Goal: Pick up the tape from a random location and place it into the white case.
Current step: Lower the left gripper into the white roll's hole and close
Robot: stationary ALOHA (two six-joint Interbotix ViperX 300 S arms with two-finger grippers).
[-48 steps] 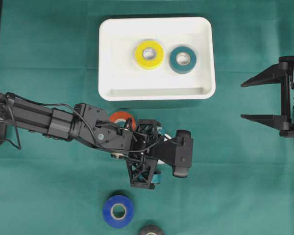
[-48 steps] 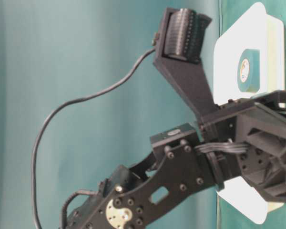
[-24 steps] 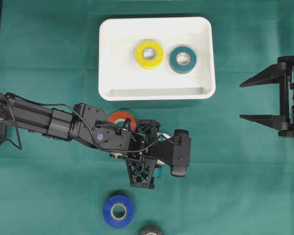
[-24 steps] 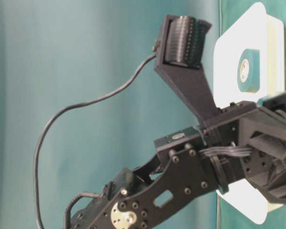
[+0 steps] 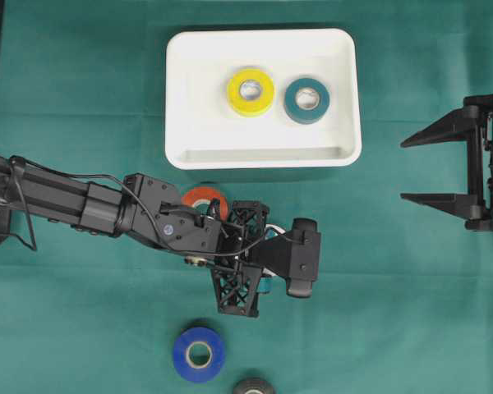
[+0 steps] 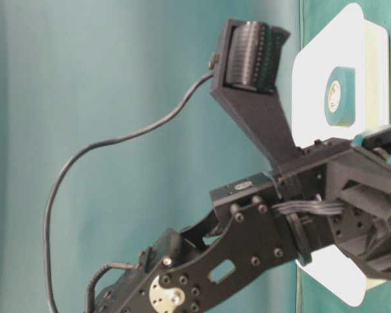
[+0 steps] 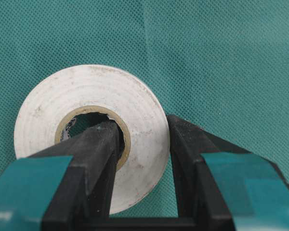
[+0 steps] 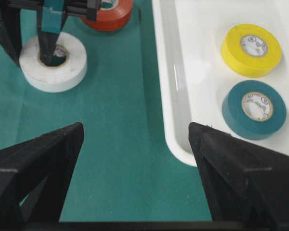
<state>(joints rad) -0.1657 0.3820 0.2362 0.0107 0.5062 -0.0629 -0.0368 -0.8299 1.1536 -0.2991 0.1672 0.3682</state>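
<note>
While the left arm lay stretched low across the green cloth (image 5: 411,312) from the left edge of the overhead view, its wrist bent down over a spot just below the white case (image 5: 261,156). The right arm sat well apart at the right edge, level above the cloth and pointing toward the middle.

Around the left arm: an orange tape roll (image 5: 204,198) lay flat just below the case's near rim, partly hidden under the arm's wrist links. A blue tape roll (image 5: 198,354) lay lower on the cloth, with a dark roll (image 5: 254,387) just beside it, cut off by the bottom edge. Inside the case, a yellow tape roll (image 5: 250,91) and a teal tape roll (image 5: 306,100) lay flat side by side, close but apart. From overhead the arm's own body covered nearly all of the white tape roll (image 7: 91,130).

Left gripper (image 7: 142,144): clamped on the white tape roll, one finger (image 7: 98,159) down inside the cardboard core, the other against the outer wall, pinching one side of the ring. The roll lay flat on the cloth, outside the case. Right gripper (image 8: 135,178): jaws spread wide, holding and touching nothing.
</note>
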